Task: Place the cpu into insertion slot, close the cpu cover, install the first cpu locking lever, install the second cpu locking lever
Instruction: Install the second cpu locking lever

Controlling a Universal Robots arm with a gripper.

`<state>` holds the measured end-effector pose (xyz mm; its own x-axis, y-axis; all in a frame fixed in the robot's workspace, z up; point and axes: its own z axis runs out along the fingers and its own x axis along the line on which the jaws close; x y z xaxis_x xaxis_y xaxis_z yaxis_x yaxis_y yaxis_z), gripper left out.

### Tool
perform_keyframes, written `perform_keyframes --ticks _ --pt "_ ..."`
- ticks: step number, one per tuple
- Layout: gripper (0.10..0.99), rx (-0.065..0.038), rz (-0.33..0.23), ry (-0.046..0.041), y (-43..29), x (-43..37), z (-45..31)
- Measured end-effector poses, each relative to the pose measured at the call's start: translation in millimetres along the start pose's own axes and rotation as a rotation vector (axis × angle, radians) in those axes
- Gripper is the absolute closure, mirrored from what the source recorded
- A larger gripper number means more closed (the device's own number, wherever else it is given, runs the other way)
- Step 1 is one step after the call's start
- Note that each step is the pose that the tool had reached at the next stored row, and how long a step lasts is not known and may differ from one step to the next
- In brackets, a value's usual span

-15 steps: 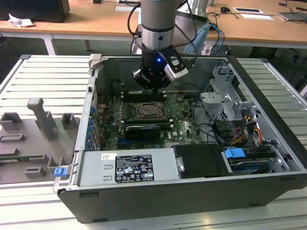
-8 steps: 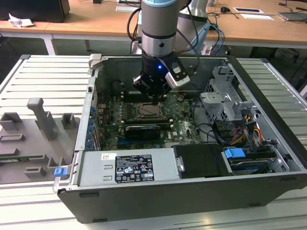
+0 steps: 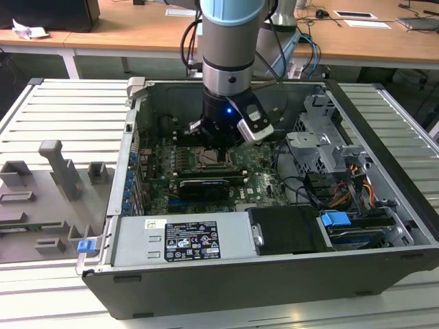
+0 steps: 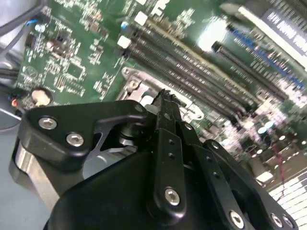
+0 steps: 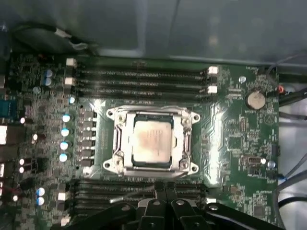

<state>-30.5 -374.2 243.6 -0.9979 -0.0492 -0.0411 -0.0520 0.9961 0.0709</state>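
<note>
Already the cpu [image 5: 152, 140] lay seated in its socket on the motherboard [image 5: 235, 143], framed by the cover [image 5: 120, 139] lying flat around it. Just beside the socket, the gripper [image 5: 162, 191] hovered, jaws clenched together, holding nothing.

A robotics lab — slatted metal workbench [image 3: 62, 116], wooden desks [image 3: 137, 31] behind, opened computer case [image 3: 274, 274].
</note>
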Motion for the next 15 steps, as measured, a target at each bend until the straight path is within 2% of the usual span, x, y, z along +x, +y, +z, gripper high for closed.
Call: perform_keyframes --ticks 2,5,7,11,12,14,15 --pt "0.980 0.000 -0.001 0.0001 -3.7 6.8 1.3" --pt "0.980 -0.001 -0.002 0.0001 -4.4 16.3 4.5" --pt "0.980 -0.001 -0.003 0.0001 -4.4 25.4 10.2" --pt "0.980 -0.001 -0.004 0.0002 -4.4 36.0 17.9" --pt "0.980 -0.002 -0.007 0.0004 -4.5 41.8 22.6" --pt "0.980 -0.006 -0.008 0.0002 -4.8 43.0 25.8" --pt "0.980 -0.016 -0.007 -0.0002 -4.9 43.5 26.4"
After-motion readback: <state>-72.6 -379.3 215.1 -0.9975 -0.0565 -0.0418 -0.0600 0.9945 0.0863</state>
